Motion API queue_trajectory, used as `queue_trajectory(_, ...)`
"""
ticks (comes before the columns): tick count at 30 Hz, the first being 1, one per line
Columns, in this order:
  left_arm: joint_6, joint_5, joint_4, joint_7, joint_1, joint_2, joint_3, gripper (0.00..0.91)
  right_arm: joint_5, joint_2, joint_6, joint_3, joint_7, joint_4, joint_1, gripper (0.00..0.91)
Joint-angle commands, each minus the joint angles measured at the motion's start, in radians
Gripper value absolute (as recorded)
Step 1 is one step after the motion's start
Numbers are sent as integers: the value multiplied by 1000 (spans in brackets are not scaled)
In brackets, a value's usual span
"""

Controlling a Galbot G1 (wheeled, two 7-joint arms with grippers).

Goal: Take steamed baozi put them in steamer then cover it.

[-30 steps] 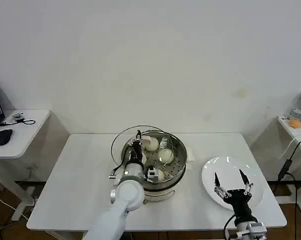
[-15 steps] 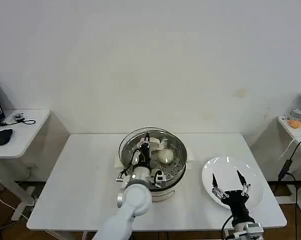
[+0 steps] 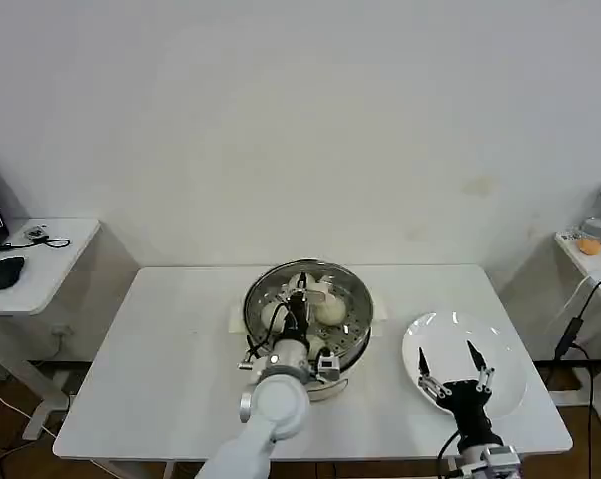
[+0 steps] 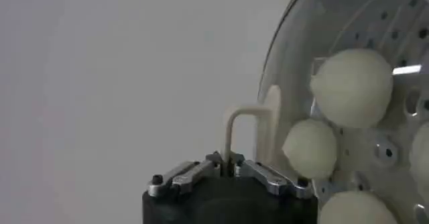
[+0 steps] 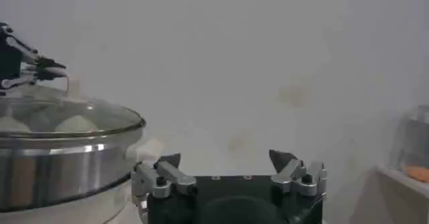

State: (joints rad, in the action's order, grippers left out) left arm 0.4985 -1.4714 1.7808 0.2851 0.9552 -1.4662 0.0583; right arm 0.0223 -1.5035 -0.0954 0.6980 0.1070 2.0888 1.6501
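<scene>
Steamer at middle of white table, on whitish base. Cover sitting on top of steamer, metal rim matching the pot's rim, per head view and right wrist view. Steamed baozi inside steamer, seen through glass; three of them clear in left wrist view, resting on perforated tray. Left gripper directly above steamer centre, clenched on cover's cream bar handle, fingers pinched together around the handle's thin post. Same gripper visible far off in right wrist view, perched on top of the cover. White plate to right of steamer, well apart from it, bare. Right gripper hovering over plate's near part, fingers spread wide, grasping nothing; released state confirmed in right wrist view. Side table far left of steamer, with black mouse on it.
</scene>
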Motion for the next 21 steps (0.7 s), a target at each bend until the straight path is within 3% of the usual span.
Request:
queue_trajectory(1, -2, -6, -6, -9, -2, -11, -3, 0, 2, -1, -2, -3, 0, 0, 1, 907)
queue_trajectory(4, -6, -3, -12, -15, -6, -14, -4, 0, 2, -1, -5, -3, 0, -1, 3, 907)
queue_trajectory(5, -8, -5, -15, -17, -6, -16, -5, 343, 2, -1, -5, -3, 0, -1, 3, 907)
queue_trajectory(6, -8, -3, -17, -19, -6, -16, -5, 907, 2, -1, -5, -3, 0, -1, 3, 907)
queue_trajectory(13, -10, 0, 7, -20, 0, 2, -15, 907, 4, -1, -4, -10, -1, 0, 2, 907)
queue_trajectory(21, -11, 55, 129, -11, 39, 94, -18, 907, 10, -5, -4, -19, -2, 0, 4, 907)
